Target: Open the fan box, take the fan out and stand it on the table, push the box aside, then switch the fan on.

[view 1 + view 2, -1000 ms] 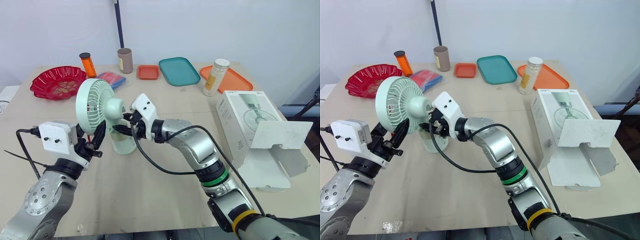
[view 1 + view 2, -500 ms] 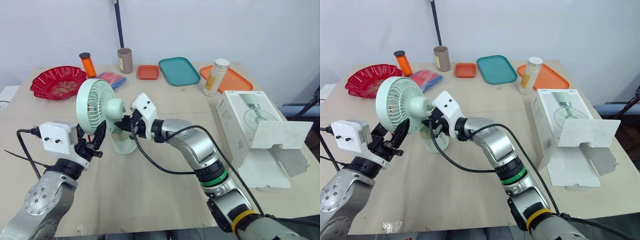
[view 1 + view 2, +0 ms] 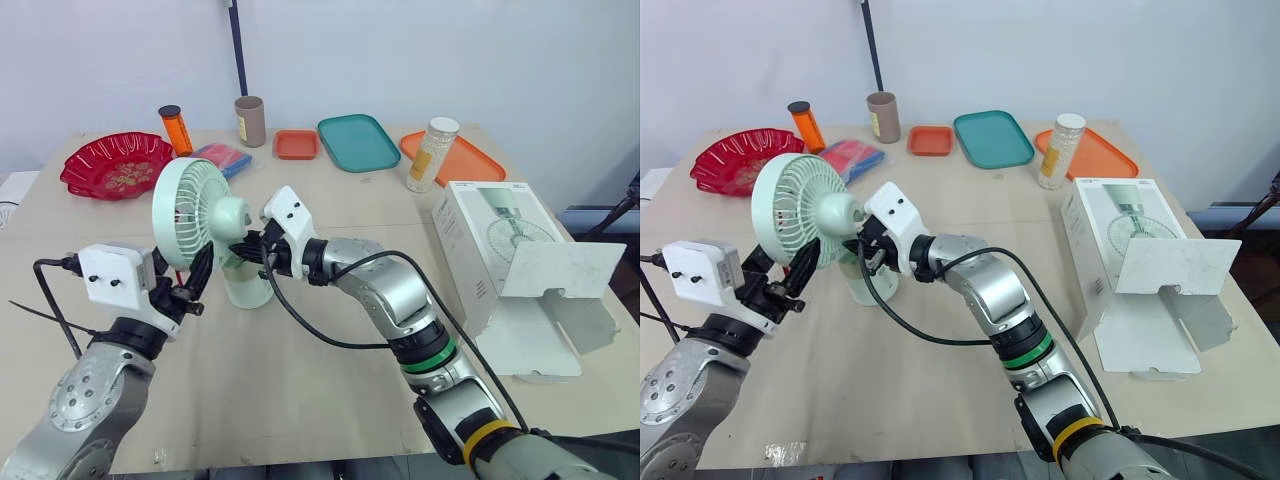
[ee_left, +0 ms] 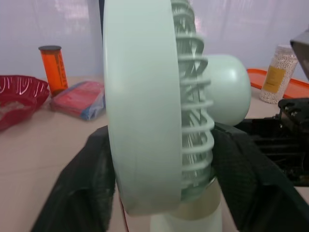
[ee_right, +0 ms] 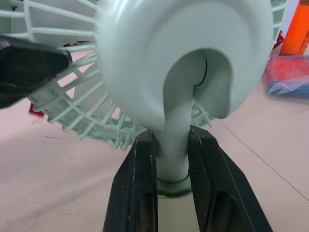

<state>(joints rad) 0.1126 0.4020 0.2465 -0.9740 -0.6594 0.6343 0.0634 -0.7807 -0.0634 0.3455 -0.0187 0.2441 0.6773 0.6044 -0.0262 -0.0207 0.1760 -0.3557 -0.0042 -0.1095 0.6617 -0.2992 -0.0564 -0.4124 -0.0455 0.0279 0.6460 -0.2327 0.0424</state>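
Fan [image 3: 192,210] stood upright on the counter [image 3: 300,400], left of centre, base down, head facing the robot's left. Left tool [image 4: 163,145] was opening around the fan's head, one black finger against the front rim and the other behind the rear grille. Right tool [image 5: 172,145] was clamped on the neck just under the motor housing, a finger pressed on each side. Box [image 3: 490,250] lay well apart at the counter's right edge, its flap [image 3: 560,268] hanging open

Base of the fan [image 3: 196,214]: partly covered by the right gripper [image 3: 243,254].
Blades: indistinct behind the grille; rotation cannot be told.
Interior of the box [image 3: 488,248]: concealed by its open flap.
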